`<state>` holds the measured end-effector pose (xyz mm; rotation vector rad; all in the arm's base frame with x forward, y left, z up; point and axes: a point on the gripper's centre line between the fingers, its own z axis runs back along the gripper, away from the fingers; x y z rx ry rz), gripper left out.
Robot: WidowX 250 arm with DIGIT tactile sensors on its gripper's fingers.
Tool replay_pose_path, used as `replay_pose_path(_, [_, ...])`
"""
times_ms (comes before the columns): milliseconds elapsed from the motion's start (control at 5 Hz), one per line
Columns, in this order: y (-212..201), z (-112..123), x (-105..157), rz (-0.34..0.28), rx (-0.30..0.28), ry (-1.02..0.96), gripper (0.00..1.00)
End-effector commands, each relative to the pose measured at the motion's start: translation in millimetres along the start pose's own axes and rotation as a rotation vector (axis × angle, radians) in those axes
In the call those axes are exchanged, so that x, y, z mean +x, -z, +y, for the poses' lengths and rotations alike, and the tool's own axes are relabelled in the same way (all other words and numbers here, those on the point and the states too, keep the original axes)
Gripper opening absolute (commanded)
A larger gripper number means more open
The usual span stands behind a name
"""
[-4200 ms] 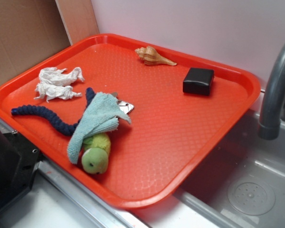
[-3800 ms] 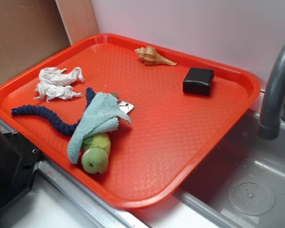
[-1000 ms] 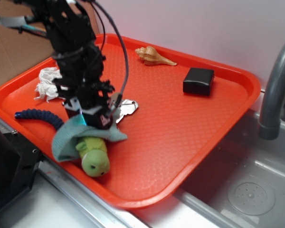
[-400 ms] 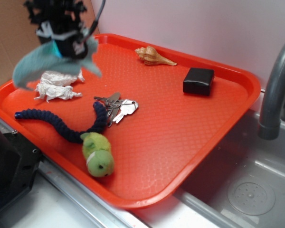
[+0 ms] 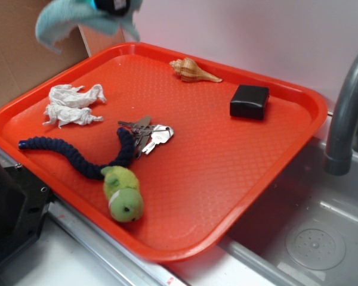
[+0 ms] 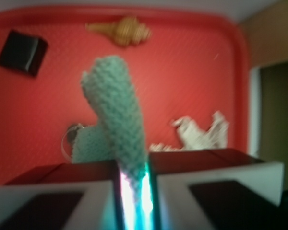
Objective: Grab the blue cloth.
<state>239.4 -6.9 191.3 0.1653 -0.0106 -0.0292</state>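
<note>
Below us sits the big red tray [image 5: 274,149]. High above its back left corner hangs the blue cloth [image 6: 117,124], long way down. Our fingers [image 6: 134,191] are pinched tight on its top.

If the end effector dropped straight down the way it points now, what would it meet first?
Probably bare red tray near the white tissue; the end effector is shut on the blue cloth, which hangs lowest. Depth is unclear.

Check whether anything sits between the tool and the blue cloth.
Nothing does. The tool is shut on the cloth, which hangs clear above the tray, pinched between the fingers.
</note>
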Motion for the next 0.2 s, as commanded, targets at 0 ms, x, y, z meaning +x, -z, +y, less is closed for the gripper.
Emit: replay_pose_path(0, [-6.6, -0.5, -2.0, -0.039, 0.003, -0.015, 0.0])
